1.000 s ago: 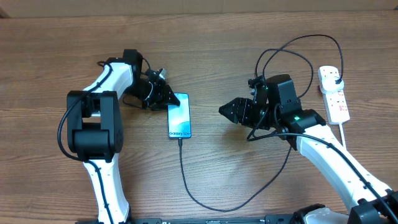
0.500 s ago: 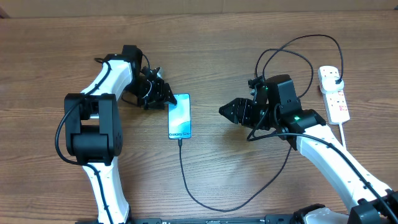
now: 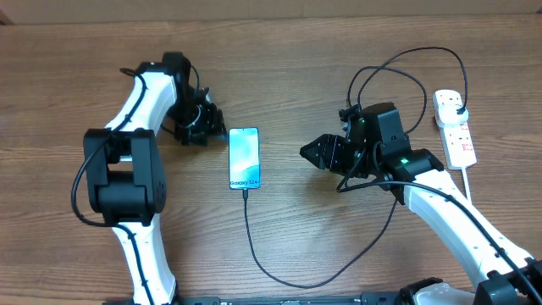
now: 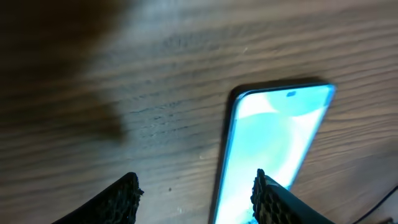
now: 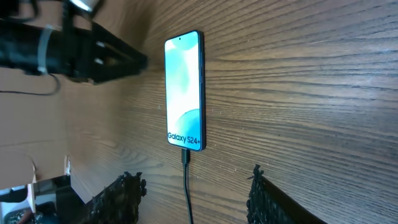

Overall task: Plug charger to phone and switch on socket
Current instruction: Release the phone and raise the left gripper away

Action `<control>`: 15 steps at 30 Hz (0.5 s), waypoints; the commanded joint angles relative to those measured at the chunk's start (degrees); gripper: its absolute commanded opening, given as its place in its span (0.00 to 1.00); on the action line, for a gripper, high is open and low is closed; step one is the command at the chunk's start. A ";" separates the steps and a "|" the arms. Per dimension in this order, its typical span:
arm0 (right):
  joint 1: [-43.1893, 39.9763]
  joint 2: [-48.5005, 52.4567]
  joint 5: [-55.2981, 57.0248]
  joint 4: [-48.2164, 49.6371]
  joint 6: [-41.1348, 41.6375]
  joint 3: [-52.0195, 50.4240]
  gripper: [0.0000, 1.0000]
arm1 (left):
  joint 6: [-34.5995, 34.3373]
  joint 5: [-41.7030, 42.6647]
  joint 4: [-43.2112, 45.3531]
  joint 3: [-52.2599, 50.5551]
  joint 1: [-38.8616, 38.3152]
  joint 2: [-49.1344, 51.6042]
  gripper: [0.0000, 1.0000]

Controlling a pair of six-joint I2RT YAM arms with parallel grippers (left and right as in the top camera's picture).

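Lit Galaxy S24+ phone (image 3: 244,158) lies screen-up on the wooden surface (image 3: 279,59), with the black charger cable (image 3: 254,246) seated in its near end.
The left pincer (image 3: 213,125) is spread wide and empty just beside the phone's far left corner. The right pincer (image 3: 306,152) is also wide and empty, pointing at the phone from its right. The cable's plug sits in the white power strip (image 3: 455,129).

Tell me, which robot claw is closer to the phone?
Left. The left gripper sits just off the top corner of the phone; the right gripper is farther away on its other side.
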 commanded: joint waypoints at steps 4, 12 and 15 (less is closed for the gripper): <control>0.26 0.22 1.07 -0.04 -0.48 0.39 0.57 | -0.83 -0.24 -0.98 5.27 0.26 -15.54 0.62; 0.26 0.22 1.05 -0.55 -0.48 0.39 0.57 | -1.03 4.68 -2.27 5.27 0.28 -26.80 0.66; 0.26 0.22 1.03 -0.85 -0.46 0.39 0.57 | -1.03 7.93 -3.17 5.27 0.28 -27.96 0.67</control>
